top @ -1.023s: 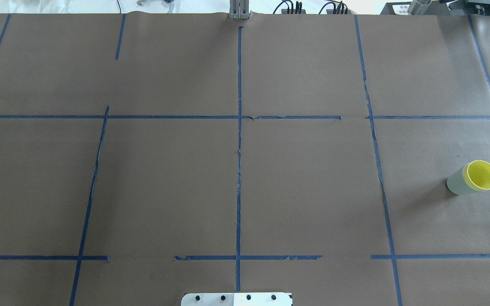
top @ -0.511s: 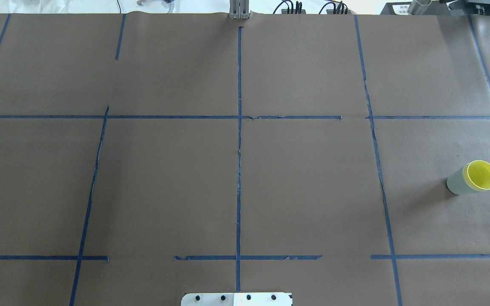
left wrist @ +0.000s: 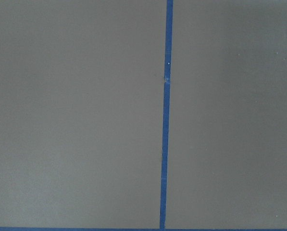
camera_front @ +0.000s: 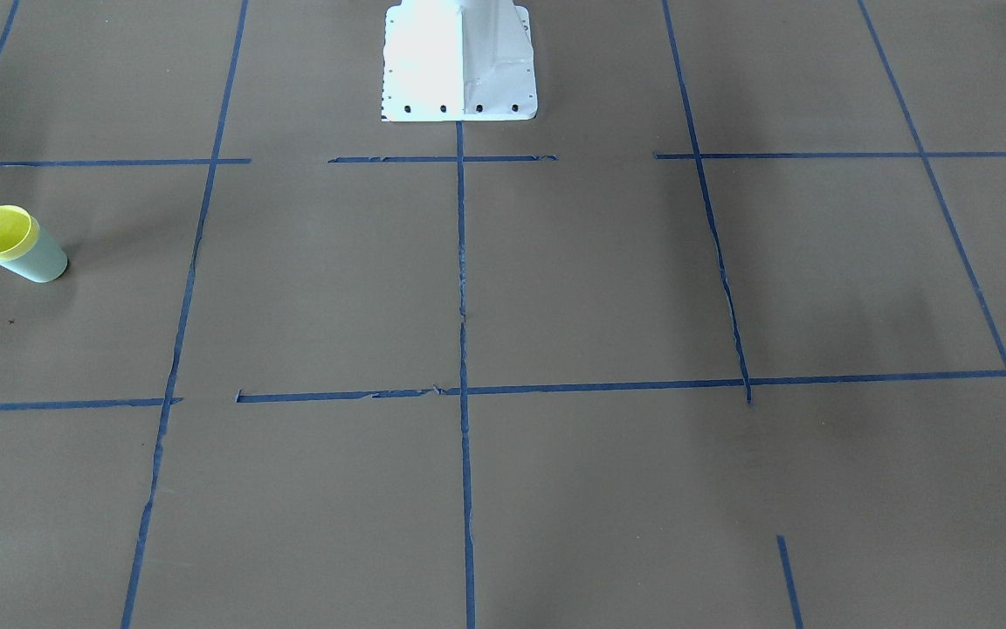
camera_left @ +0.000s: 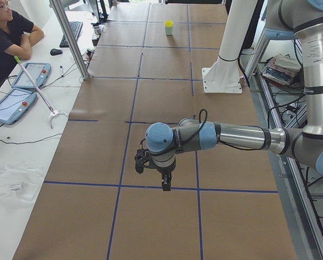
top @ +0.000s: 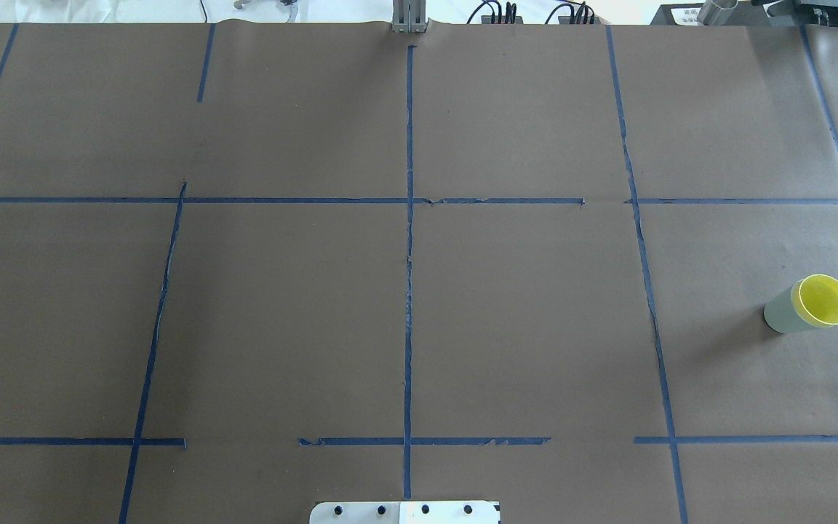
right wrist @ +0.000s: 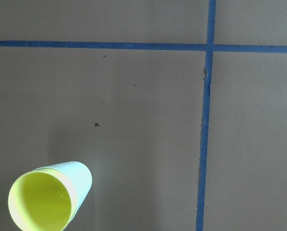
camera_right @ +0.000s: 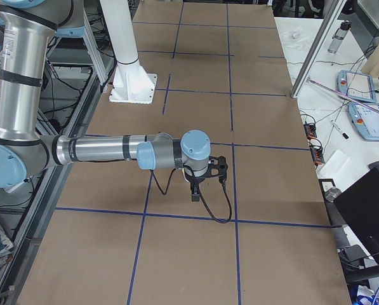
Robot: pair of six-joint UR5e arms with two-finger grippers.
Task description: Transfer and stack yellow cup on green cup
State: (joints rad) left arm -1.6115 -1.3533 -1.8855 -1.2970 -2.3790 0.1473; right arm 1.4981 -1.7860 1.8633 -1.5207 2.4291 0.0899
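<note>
While yellow cup (top: 826, 302) nests in green cup (top: 779, 318), left gripper (camera_left: 165, 185), right gripper (camera_right: 194, 196), opening indiscernible.

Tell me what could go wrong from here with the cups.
1. The yellow cup is nested in the green cup, but its rim stands a little proud. If it isn't fully seated, a jolt might tip the stack, which looks light.
2. The right wrist view shows the stack close by, so the right arm may be near enough that a careless move could clip it.
</note>
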